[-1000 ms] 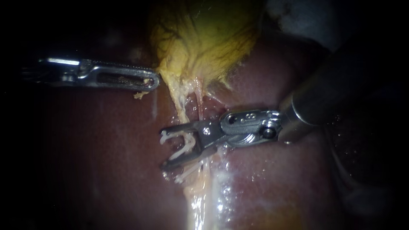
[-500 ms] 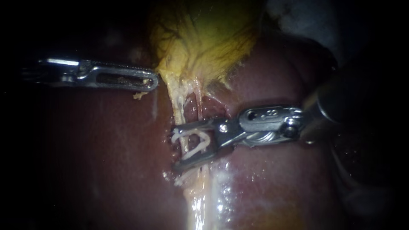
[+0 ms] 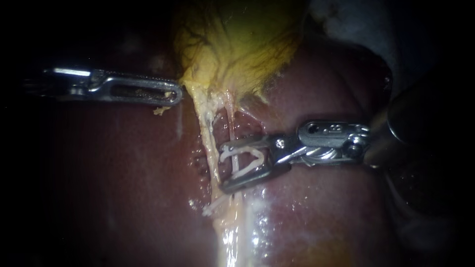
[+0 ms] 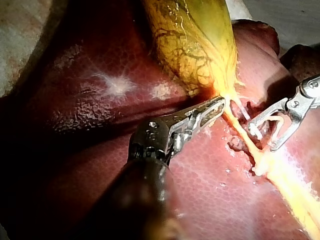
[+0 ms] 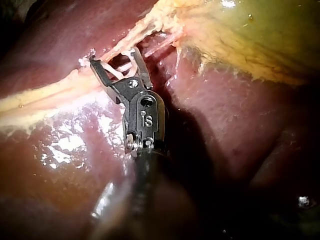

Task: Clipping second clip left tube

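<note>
My right instrument (image 3: 226,168) comes in from the right, its jaws wide apart with a white clip (image 3: 250,157) seated between them. The jaw tips reach the pale left tube (image 3: 210,143). The thin pink right tube (image 3: 230,126) runs through the clip's opening. A white clip-like piece (image 3: 212,207) sits lower on the pale tube. My left instrument (image 3: 173,94) is shut on the edge of the yellow gallbladder (image 3: 237,44) at its neck. The left wrist view shows that grip (image 4: 214,106), and the right wrist view shows the clip-loaded jaws (image 5: 114,57) against the tubes.
Dark red liver (image 3: 123,198) lies under and around everything. A glistening pale strand (image 3: 232,237) continues from the tubes toward the near edge. The right instrument's thick dark shaft (image 3: 425,118) fills the right side.
My right instrument has drawn back to the right with its clip. Its jaw tips, earlier past the pale tube's left side, now lie at that tube. The left instrument has held still.
</note>
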`<state>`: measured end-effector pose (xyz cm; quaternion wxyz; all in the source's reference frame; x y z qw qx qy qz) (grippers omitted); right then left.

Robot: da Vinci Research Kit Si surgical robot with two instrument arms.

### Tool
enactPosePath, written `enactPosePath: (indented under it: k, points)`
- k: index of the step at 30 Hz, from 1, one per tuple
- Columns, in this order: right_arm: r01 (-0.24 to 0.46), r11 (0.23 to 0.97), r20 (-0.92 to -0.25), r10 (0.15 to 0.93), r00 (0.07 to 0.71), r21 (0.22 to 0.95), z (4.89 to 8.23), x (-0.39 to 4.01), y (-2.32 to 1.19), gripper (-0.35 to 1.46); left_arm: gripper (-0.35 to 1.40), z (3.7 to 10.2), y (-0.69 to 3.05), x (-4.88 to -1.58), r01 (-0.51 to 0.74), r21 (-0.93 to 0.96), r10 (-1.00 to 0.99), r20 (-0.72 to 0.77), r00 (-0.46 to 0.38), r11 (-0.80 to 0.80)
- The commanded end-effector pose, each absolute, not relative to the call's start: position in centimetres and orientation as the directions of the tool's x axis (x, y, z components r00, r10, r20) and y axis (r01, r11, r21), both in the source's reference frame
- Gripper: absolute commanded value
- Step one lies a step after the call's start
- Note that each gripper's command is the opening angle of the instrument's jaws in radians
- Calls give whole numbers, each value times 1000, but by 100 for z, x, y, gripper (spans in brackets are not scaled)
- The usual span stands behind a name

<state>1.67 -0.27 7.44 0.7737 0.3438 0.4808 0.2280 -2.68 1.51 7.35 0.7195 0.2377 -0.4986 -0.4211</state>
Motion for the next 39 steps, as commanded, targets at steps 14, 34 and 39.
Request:
enactPosePath:
  k: [14,34,39]
  points:
    - [-34,593,-514,725,458,805,778,180,-32,51,-35,736,151,-268,369,761,-843,518,148,533]
    - [195,428,-470,826,312,883,751,222,-56,51,-35,737,149,-269,370,760,-842,519,148,534]
    - [232,413,-469,825,316,881,739,226,-57,51,-35,738,149,-269,370,760,-842,519,148,534]
